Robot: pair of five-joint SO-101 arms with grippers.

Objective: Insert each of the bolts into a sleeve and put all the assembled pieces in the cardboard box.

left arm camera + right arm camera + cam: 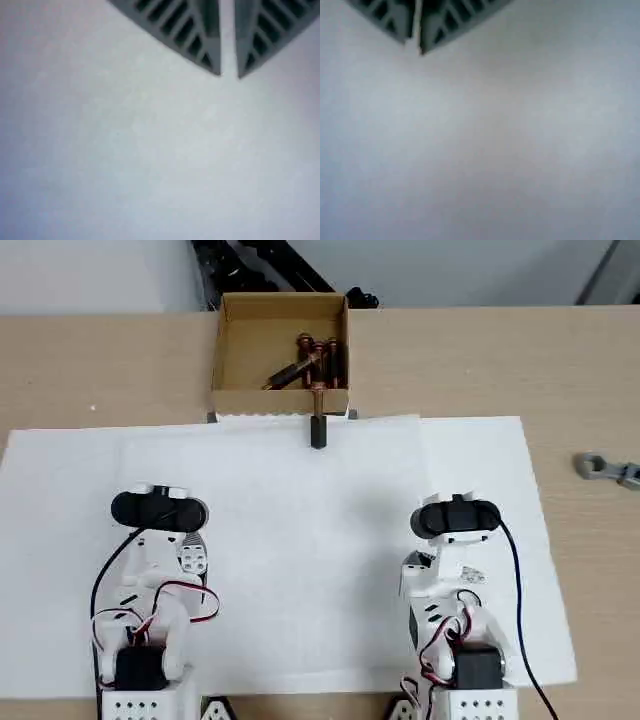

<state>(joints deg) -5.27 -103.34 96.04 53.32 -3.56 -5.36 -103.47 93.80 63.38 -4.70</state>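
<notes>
Over the white sheet (300,540), both arms (150,580) folded back, jaws closed, holding nothing

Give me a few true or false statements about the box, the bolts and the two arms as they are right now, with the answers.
1. The cardboard box holds several assembled pieces. True.
2. The bolt with a black sleeve lies fully inside the box. False: it pokes out over the front wall, with its sleeve end over the white sheet.
3. The left end effector grips a bolt. False: it is shut on nothing, above the sheet.
4. The right end effector is shut and empty. True.
5. A grey metal tool lies on the sheet. False: it lies on the bare table, to the right of the sheet.
</notes>
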